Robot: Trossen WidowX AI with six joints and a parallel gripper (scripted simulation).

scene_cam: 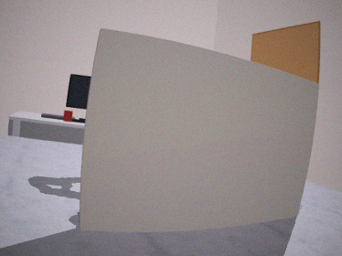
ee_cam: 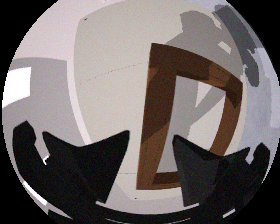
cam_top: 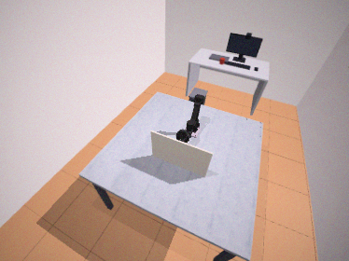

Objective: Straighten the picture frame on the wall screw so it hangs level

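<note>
The brown wooden picture frame [ee_cam: 157, 100] hangs against the pale wall panel [ee_cam: 110, 90] [cam_top: 182, 154] [scene_cam: 197, 133]. In the wrist view its left bar leans a little and its top bar slopes down to the right, but that view is strongly curved, so the true tilt is hard to tell. My gripper [ee_cam: 151, 136] is partly open. In the wrist view the frame's left bar shows between the two black fingertips, with a gap on each side. The screw and the notched strip are hidden. The top and exterior views show the panel's back, which hides the frame.
The panel stands upright on the grey table [cam_top: 224, 200], with the black arm [cam_top: 195, 114] behind it. Faint dotted lines cross the panel's face in the wrist view. A white desk [cam_top: 201, 58] with a monitor [cam_top: 244, 45] and a red cup [cam_top: 222, 61] [scene_cam: 68, 115] stands farther back.
</note>
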